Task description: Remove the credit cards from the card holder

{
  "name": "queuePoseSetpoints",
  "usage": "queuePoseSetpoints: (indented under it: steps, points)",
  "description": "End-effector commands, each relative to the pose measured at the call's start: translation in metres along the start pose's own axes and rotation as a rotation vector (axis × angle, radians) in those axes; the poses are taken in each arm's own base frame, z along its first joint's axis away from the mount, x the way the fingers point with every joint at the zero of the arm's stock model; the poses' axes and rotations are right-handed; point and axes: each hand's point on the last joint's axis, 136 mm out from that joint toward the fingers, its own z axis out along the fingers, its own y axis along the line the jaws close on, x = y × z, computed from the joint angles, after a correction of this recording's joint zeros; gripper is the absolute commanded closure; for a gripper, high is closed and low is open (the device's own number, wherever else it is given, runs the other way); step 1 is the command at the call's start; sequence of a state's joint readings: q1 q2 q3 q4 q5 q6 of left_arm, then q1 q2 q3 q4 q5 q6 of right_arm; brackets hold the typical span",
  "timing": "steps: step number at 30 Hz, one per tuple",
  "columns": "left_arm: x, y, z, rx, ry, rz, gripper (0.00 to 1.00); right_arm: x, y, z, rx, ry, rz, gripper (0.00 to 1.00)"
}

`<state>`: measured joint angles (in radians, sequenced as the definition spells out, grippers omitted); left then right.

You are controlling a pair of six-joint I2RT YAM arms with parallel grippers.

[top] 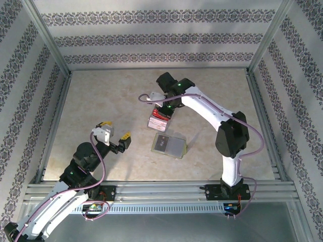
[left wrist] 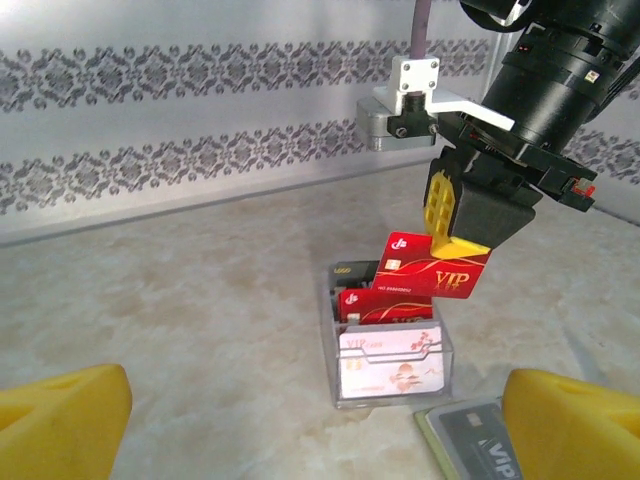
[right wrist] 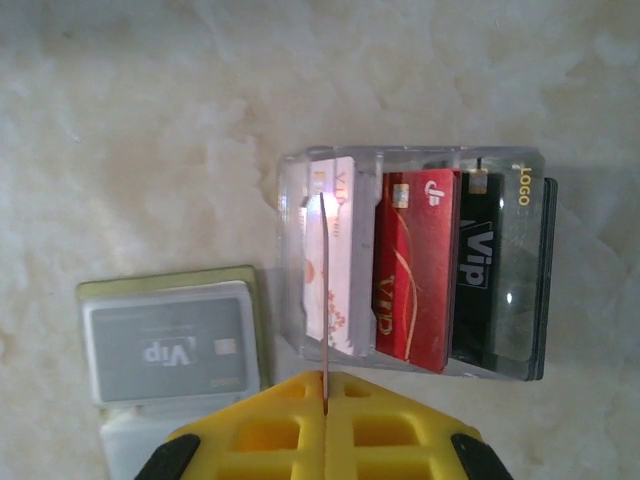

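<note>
Table (top: 101, 106): pale marbled top.
Walls (top: 151, 40): white, dark patterned bands.
Box (right wrist: 290, 250): clear plastic, standing on table.
Box contents: pink card (right wrist: 345, 270), red card (right wrist: 415, 270), black card (right wrist: 485, 270), side by side.

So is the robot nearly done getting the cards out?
About halfway. Done: the card holder lies open and the red card is out of it. In hand: the right pincer pinches that card above the clear box. To do: the dark grey card sits in the holder; the left pincer is open, holding nothing.
</note>
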<state>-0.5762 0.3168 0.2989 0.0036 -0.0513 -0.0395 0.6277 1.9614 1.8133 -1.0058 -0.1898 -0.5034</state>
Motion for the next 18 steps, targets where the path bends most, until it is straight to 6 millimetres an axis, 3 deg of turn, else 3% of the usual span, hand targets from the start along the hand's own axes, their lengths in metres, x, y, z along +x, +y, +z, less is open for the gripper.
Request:
queuePoseSetpoints:
  steps: [1, 6, 18]
  points:
    - [0.009, 0.005, -0.001, -0.034, 0.034, -0.016, 0.04, 0.004, -0.016, 0.006, 0.029, 0.051, -0.023, 1.0]
    - [0.006, -0.002, 0.003, 0.002, 0.03, -0.016, 0.04, 0.001, -0.029, 0.025, 0.03, 0.085, -0.073, 1.0]
    - [0.012, -0.01, 0.01, 0.046, 0.078, 0.007, 0.04, 0.007, -0.041, 0.041, 0.014, 0.147, -0.072, 1.0]
